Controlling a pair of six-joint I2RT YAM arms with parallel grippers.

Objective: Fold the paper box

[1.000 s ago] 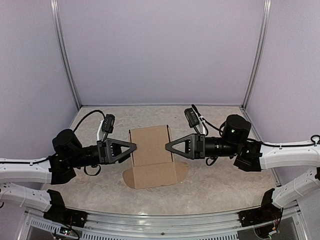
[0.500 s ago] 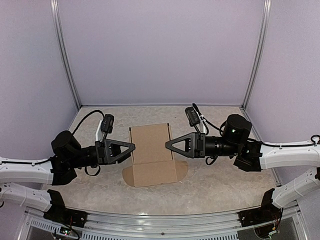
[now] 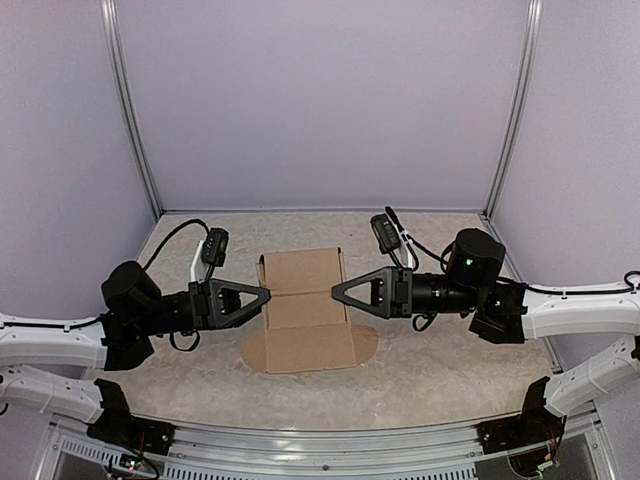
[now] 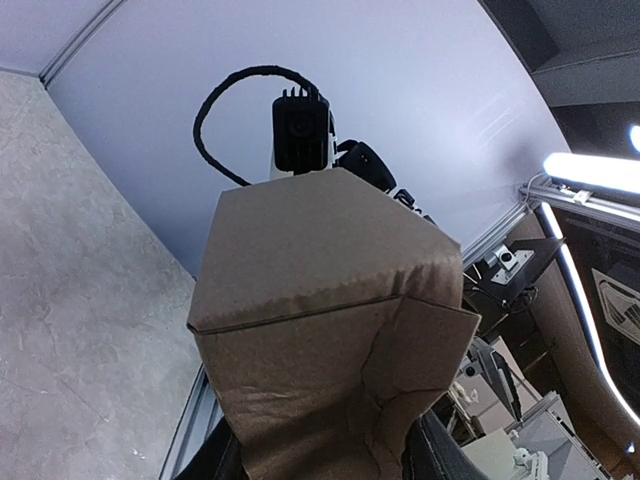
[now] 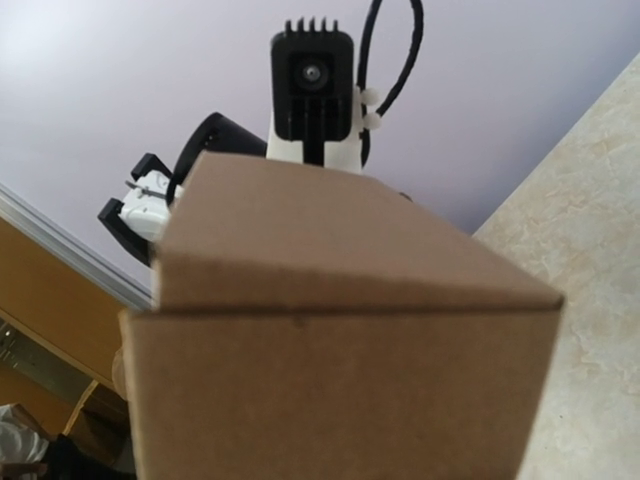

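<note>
Top view: paper box (image 3: 303,305) is held half-formed above the speckled table (image 3: 440,365), long axis crossing the line between the grippers. The left gripper (image 3: 266,296) meets its left edge, the right gripper (image 3: 336,292) its right edge, equally near, with lilac walls (image 3: 320,110) beyond it. Left wrist: the box's creased side sits between the fingers (image 4: 438,460), pinch undeterminable; right wrist: box fills frame, jaw state undeterminable.

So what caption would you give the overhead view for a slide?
Left gripper and right gripper flank a partly folded cardboard box held above the table.
</note>
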